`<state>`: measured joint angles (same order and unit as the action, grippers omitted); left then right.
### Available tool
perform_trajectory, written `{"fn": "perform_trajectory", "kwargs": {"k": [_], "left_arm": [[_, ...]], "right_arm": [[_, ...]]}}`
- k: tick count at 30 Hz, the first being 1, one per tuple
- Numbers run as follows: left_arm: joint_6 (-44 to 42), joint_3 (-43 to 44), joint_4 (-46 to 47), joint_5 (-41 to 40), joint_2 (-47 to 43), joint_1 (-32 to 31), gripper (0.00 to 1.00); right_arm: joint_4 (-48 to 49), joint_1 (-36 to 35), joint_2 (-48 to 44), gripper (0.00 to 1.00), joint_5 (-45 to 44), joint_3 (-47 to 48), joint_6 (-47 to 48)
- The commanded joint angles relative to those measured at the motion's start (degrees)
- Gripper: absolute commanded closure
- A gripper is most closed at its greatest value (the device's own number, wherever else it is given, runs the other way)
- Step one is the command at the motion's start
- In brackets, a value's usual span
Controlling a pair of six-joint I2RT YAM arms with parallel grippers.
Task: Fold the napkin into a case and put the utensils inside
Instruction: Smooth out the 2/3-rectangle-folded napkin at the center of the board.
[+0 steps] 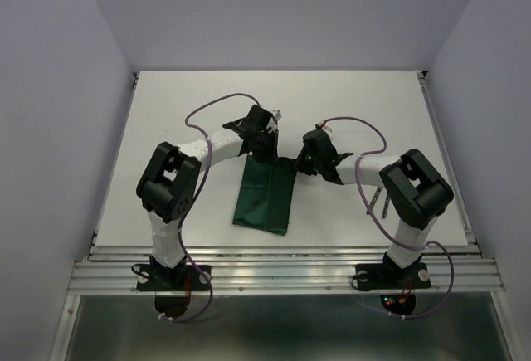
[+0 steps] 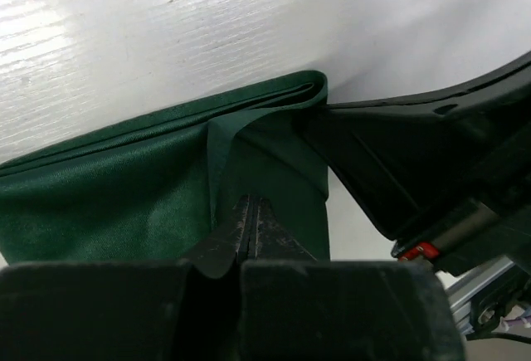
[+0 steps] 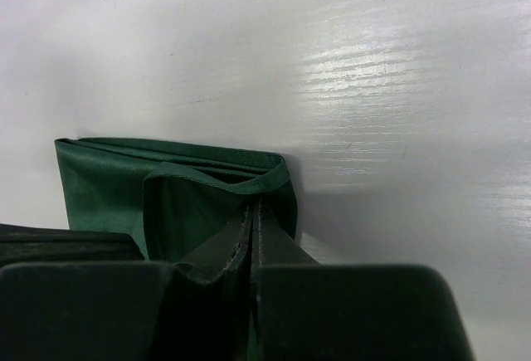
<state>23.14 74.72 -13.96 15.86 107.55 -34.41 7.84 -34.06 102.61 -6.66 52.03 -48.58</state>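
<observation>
The dark green napkin [image 1: 265,202] lies mid-table, folded into a long narrow strip that runs toward the arms. My left gripper [image 1: 264,153] is near the middle of its far edge, shut on a raised fold of the cloth [image 2: 217,155]. My right gripper [image 1: 299,164] is at the far right corner, shut on the upper layer's hem [image 3: 249,185], lifting it so that the end gapes. The utensils [image 1: 385,202] show only as thin silver ends by the right arm's elbow, mostly hidden.
The white table [image 1: 191,95] has a metal rail along its near edge [image 1: 282,253]. The right gripper's black body [image 2: 431,153] fills the right side of the left wrist view, close beside the left jaws.
</observation>
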Motion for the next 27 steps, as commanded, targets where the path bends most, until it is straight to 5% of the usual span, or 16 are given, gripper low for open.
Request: {"fn": "perform_trajectory", "kwargs": {"k": [1,15,27], "left_arm": [[-0.81,0.60,1.65,0.32,-0.32,-0.21,1.00],[-0.99,4.56,-0.37,-5.22,3.46,-0.13,1.00],[-1.60,-1.24,0.77,-3.21,-3.57,-1.62,1.00]], "right_arm": [[-1.24,0.31,-0.21,0.99,-1.78,1.23,1.20],[-1.42,0.31,-0.92,0.99,-2.22,0.79,1.29],[-1.86,0.31,-1.44,0.99,-2.13,0.88,1.64]]}}
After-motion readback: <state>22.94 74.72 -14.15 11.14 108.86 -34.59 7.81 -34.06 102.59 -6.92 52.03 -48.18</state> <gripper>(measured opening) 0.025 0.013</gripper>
